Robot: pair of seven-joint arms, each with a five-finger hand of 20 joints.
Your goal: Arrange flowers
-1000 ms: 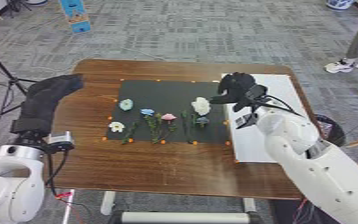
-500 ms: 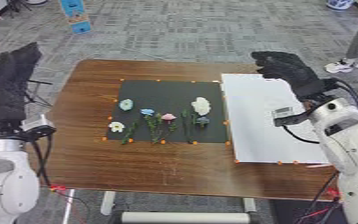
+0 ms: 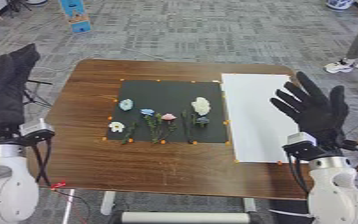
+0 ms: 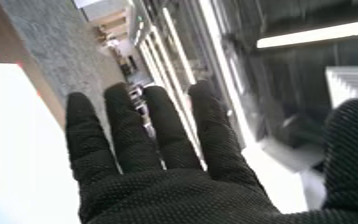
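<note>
The brown table (image 3: 158, 172) spreads around the black mat (image 3: 171, 90). Left of the mat, the left hand (image 3: 2, 95) is raised; how open it is, I cannot tell. Right of the mat, the right hand (image 3: 322, 116) points level, forward, open and empty, fingers and thumb spread. A white sheet (image 3: 254, 102) lies just beside the mat's right edge. On the mat lie leafy stems (image 3: 155, 131), a big white flower (image 3: 201, 106), a pale blue flower (image 3: 126, 104) and a pink flower (image 3: 168, 117).

Beyond the desk's (image 3: 202, 180) far edge, grey carpet (image 3: 184, 35) holds a blue board (image 3: 75, 15) toward the left and a blue-and-white pot (image 3: 340, 4) toward the right. Light strips (image 4: 318, 34) glow overhead.
</note>
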